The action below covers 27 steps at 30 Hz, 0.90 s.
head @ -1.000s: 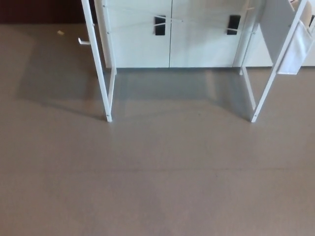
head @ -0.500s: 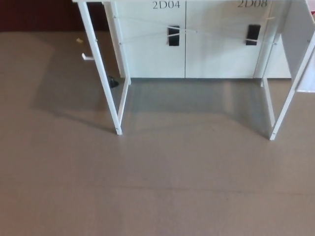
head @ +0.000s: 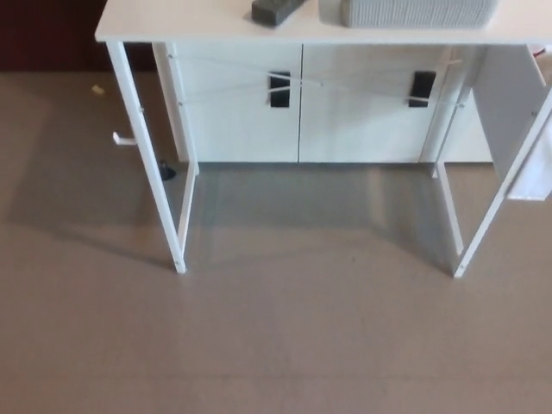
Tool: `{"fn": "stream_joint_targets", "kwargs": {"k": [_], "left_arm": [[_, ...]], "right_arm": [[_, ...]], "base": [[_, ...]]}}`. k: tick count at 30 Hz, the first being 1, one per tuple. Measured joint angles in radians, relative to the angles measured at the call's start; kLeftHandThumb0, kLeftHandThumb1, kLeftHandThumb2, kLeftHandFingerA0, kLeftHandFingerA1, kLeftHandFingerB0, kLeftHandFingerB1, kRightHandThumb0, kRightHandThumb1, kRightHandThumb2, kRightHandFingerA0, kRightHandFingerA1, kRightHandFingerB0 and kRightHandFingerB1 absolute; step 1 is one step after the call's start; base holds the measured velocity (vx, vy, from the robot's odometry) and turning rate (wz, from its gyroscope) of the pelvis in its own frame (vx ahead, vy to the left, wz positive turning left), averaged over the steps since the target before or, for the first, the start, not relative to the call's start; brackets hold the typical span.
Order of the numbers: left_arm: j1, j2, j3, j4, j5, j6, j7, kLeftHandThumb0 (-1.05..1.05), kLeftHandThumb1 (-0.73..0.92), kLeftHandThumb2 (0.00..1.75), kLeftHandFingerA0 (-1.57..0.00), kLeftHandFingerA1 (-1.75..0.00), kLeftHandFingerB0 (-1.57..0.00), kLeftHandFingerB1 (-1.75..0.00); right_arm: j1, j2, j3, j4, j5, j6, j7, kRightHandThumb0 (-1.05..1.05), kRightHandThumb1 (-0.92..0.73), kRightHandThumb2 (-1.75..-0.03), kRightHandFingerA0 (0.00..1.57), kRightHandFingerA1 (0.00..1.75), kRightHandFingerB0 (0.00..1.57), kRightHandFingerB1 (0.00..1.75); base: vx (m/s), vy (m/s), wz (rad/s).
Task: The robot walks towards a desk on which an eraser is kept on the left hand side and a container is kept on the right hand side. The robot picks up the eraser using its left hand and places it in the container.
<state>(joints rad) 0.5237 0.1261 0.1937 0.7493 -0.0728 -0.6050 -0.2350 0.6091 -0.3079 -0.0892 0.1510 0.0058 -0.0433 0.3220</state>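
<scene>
Since the earlier frames the whole view had tilted upward, so the desk's top (head: 172,21) came into the picture where only its legs and the floor had shown before; that was the camera shifting, not the furniture. On that white top lay the dark grey eraser (head: 274,10), cut off by the picture's upper edge, and just to its right, apart from it, stood the pale ribbed container (head: 414,12), also cropped at the top. Neither robot hand was in view, so nothing could be said of their fingers, and no place could be given relative to them. Below the top, 2 pairs of thin white legs (head: 164,207) came down to the floor on the left and the right. Behind the desk stood a white cabinet (head: 241,112) with 2 doors, each bearing a black handle (head: 279,90). Plain grey-brown floor (head: 276,345) filled the lower half, with the desk's soft shadow across it. A dark wall strip ran along the upper left.
</scene>
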Motion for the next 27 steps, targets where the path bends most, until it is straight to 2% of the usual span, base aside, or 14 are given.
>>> {"fn": "stream_joint_targets", "kwargs": {"k": [5, 6, 7, 8, 9, 10, 11, 16, 20, 24, 25, 26, 27], "left_arm": [[0.016, -0.001, 0.018, -0.043, -0.001, 0.001, 0.018, -0.26, 0.60, 0.59, -0.49, -0.38, -0.40, -0.34], [0.022, -0.002, 0.019, -0.056, -0.001, 0.002, 0.022, -0.25, 0.60, 0.59, -0.48, -0.37, -0.40, -0.33], [0.026, -0.004, 0.020, -0.074, -0.002, 0.005, 0.026, -0.25, 0.60, 0.59, -0.48, -0.37, -0.40, -0.33], [0.027, -0.011, 0.017, -0.088, -0.002, 0.007, 0.026, -0.24, 0.60, 0.58, -0.47, -0.37, -0.40, -0.33], [0.027, -0.014, 0.017, -0.097, -0.002, 0.007, 0.026, -0.25, 0.60, 0.58, -0.47, -0.37, -0.40, -0.33], [0.027, -0.015, 0.017, -0.102, -0.002, 0.008, 0.026, -0.26, 0.60, 0.58, -0.47, -0.37, -0.40, -0.33], [0.028, -0.015, 0.018, -0.104, -0.003, 0.011, 0.026, -0.25, 0.60, 0.58, -0.47, -0.37, -0.40, -0.33], [0.030, -0.008, 0.031, -0.104, -0.018, 0.037, 0.015, -0.27, 0.59, 0.58, -0.42, -0.36, -0.36, -0.32], [-0.015, 0.016, 0.057, -0.058, -0.026, 0.071, 0.014, -0.28, 0.59, 0.58, -0.41, -0.35, -0.35, -0.32], [-0.060, 0.058, 0.081, 0.010, -0.028, 0.103, 0.017, -0.28, 0.60, 0.58, -0.37, -0.35, -0.34, -0.32], [-0.072, 0.072, 0.087, 0.021, -0.028, 0.107, 0.019, -0.36, 0.56, 0.68, -0.31, -0.40, -0.31, -0.37], [-0.080, 0.081, 0.092, 0.035, -0.029, 0.113, 0.020, -0.36, 0.56, 0.68, -0.31, -0.40, -0.30, -0.37], [-0.086, 0.088, 0.094, 0.044, -0.029, 0.118, 0.022, -0.29, 0.61, 0.59, -0.33, -0.33, -0.33, -0.31]], "right_arm": [[-0.001, 0.000, 0.001, -0.009, -0.012, 0.009, -0.016, -0.37, -0.65, -0.58, 0.62, 0.51, 0.42, 0.41], [0.001, -0.001, 0.001, -0.014, -0.015, 0.011, -0.019, -0.44, -0.53, -0.78, 0.55, 0.60, 0.36, 0.50], [-0.003, 0.004, 0.005, -0.010, -0.019, 0.019, -0.022, -0.44, -0.53, -0.78, 0.55, 0.60, 0.36, 0.50], [-0.005, -0.003, 0.002, -0.014, -0.023, 0.021, -0.026, -0.38, -0.65, -0.58, 0.62, 0.52, 0.42, 0.41], [-0.008, -0.007, 0.001, -0.013, -0.027, 0.022, -0.032, -0.39, -0.64, -0.57, 0.63, 0.52, 0.43, 0.41], [-0.012, -0.008, 0.001, -0.011, -0.032, 0.022, -0.037, -0.47, -0.53, -0.80, 0.55, 0.60, 0.36, 0.50], [-0.017, -0.009, 0.002, -0.010, -0.038, 0.022, -0.043, -0.40, -0.64, -0.58, 0.60, 0.50, 0.42, 0.40], [-0.016, -0.010, -0.002, -0.031, -0.043, 0.051, -0.050, -0.41, -0.64, -0.59, 0.55, 0.48, 0.40, 0.39], [-0.058, -0.011, -0.018, 0.062, -0.040, 0.062, -0.055, -0.41, -0.65, -0.59, 0.58, 0.48, 0.41, 0.38], [-0.065, -0.006, -0.020, 0.075, -0.041, 0.085, -0.062, -0.42, -0.65, -0.59, 0.47, 0.44, 0.39, 0.38], [-0.076, -0.004, -0.019, 0.075, -0.041, 0.088, -0.063, -0.43, -0.65, -0.59, 0.46, 0.43, 0.39, 0.39], [-0.086, -0.004, -0.019, 0.087, -0.041, 0.088, -0.066, -0.42, -0.66, -0.59, 0.47, 0.44, 0.38, 0.39], [-0.094, -0.003, -0.018, 0.105, -0.042, 0.089, -0.068, -0.42, -0.66, -0.59, 0.46, 0.44, 0.38, 0.39]], "base": [[0.20, -0.147, 0.14], [0.30, -0.291, 0.29], [0.26, -0.363, 0.27], [0.25, -0.334, 0.37], [0.32, -0.257, 0.23], [0.25, -0.190, -0.01], [0.20, -0.158, 0.08], [0.17, -0.096, -0.03], [0.21, 0.027, -0.08], [0.35, 0.091, -0.15], [0.46, -0.023, -0.44], [0.48, -0.004, -0.03], [0.48, -0.010, -0.03]]}}
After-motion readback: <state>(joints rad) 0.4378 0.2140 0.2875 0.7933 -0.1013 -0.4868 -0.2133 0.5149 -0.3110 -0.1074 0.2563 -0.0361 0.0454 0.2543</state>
